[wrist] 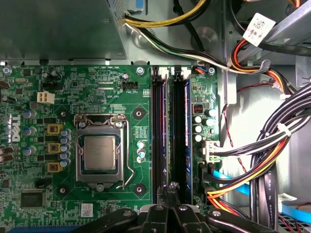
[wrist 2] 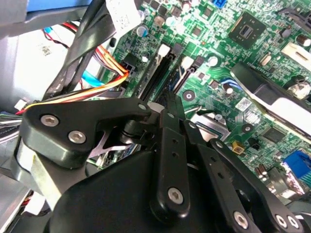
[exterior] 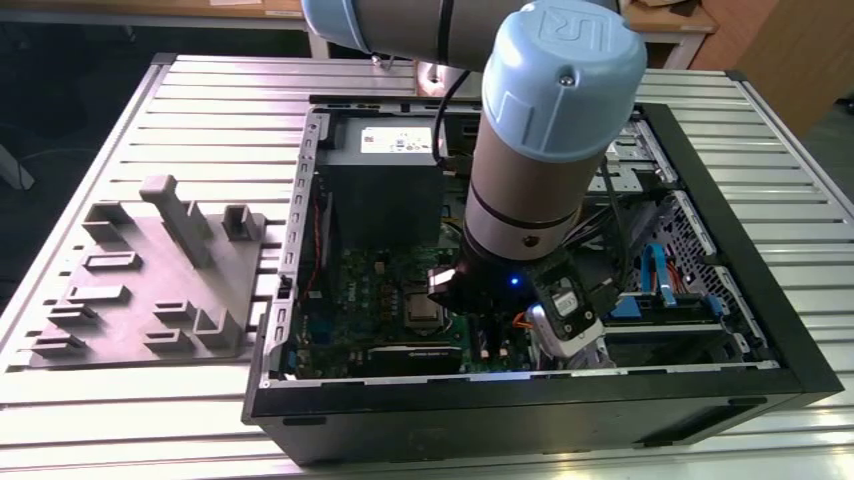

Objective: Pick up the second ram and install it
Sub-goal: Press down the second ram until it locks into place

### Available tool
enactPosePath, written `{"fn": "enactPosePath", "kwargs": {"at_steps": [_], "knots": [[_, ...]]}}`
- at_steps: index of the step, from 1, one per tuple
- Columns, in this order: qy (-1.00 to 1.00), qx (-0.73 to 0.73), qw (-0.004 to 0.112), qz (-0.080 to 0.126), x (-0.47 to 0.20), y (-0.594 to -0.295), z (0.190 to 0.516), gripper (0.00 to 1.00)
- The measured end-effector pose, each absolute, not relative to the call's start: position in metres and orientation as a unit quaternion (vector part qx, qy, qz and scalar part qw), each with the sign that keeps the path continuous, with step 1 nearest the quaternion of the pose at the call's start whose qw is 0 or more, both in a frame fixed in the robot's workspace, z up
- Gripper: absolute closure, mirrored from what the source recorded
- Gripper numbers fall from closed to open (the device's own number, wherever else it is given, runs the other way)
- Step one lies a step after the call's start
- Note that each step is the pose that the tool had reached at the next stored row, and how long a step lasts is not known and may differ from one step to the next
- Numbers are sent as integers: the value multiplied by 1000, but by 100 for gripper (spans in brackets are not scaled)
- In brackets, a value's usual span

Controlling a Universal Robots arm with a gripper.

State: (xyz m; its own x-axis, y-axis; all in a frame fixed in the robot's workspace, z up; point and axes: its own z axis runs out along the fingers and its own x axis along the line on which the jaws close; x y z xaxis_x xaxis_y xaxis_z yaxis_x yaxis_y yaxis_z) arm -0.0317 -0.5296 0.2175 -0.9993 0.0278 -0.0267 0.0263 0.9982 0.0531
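- Arm (exterior: 554, 150) reaches down into an open computer case (exterior: 534, 392) in the exterior view. The gripper (exterior: 567, 318) is low over the green board (exterior: 374, 285), and a grey parts holder (exterior: 147, 280) lies well off to the side, outside the case.
- Fingertips of the gripper (wrist: 169, 187) are drawn together in the first wrist view. Whether they pinch anything thin cannot be told. They sit at the near end of two long dark strips. A processor (wrist: 97, 153) lies off to one side of them, and cable bundles (wrist: 272, 145) to the other.
- Gripper (wrist 2: 170, 97) in the second wrist view has its tip touching or just above the nearer strip, taken to be the second ram (wrist 2: 178, 77). The strip stands on edge along the board straight ahead of the fingers. The other strip (wrist 2: 153, 73) runs just beside it, toward the orange wires (wrist 2: 97, 90).
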Motion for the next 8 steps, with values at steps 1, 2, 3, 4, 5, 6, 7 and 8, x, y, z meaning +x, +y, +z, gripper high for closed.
{"fn": "enactPosePath", "kwargs": {"at_steps": [1, 2, 3, 4, 5, 6, 7, 8], "knots": [[999, 14, 14, 26, -32, -530, 217, 90], [999, 14, 14, 26, -32, -530, 217, 90], [999, 14, 14, 26, -32, -530, 217, 90], [999, 14, 14, 26, -32, -530, 217, 90], [999, 14, 14, 26, -32, -530, 217, 90], [999, 14, 14, 27, -32, -530, 217, 90], [999, 14, 14, 27, -32, -529, 218, 90], [999, 14, 14, 28, -32, -529, 220, 90]]}}
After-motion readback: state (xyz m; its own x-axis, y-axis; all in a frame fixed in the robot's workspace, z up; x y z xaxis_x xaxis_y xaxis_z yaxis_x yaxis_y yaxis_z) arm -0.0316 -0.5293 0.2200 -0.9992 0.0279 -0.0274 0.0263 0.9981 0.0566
